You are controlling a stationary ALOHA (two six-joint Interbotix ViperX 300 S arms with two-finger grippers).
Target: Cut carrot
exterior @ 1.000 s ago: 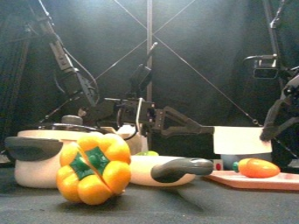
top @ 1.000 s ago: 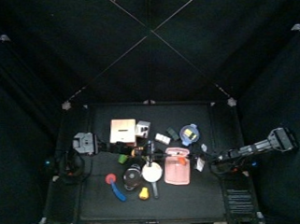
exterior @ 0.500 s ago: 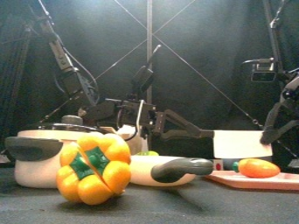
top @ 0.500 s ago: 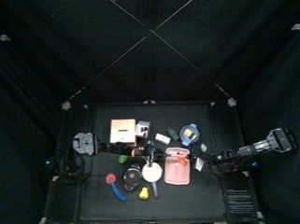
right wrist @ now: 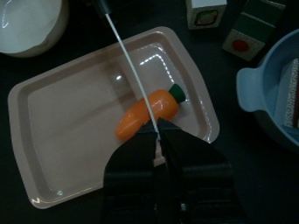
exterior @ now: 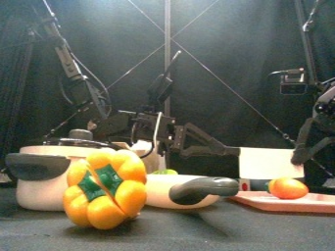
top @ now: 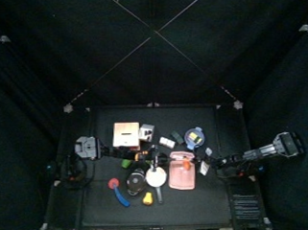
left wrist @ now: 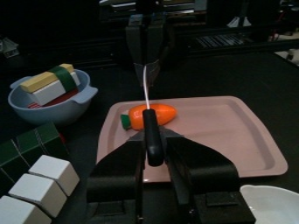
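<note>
The carrot (left wrist: 156,114) (right wrist: 149,114), stubby and orange with a green end, lies on the pale pink board (left wrist: 233,140) (right wrist: 70,96). In the front view the carrot (exterior: 288,187) sits at the right on the board (exterior: 281,204). A knife's thin blade (left wrist: 145,87) (right wrist: 126,52) runs edge-down straight across the carrot. My left gripper (left wrist: 155,149) is shut on the knife's black handle at one side of the board. At the opposite side my right gripper (right wrist: 158,150) (left wrist: 143,39) is shut around the blade's far end.
A blue bowl (left wrist: 47,101) (right wrist: 274,83) of blocks stands beside the board, with white cubes (left wrist: 35,179) nearby. A white bowl (right wrist: 30,22) sits past one corner. In front stand a yellow pepper (exterior: 105,188) and a lidded pot (exterior: 46,167).
The right arm has stayed put. In the front view the carrot now looks shorter and rounder than a second ago.
</note>
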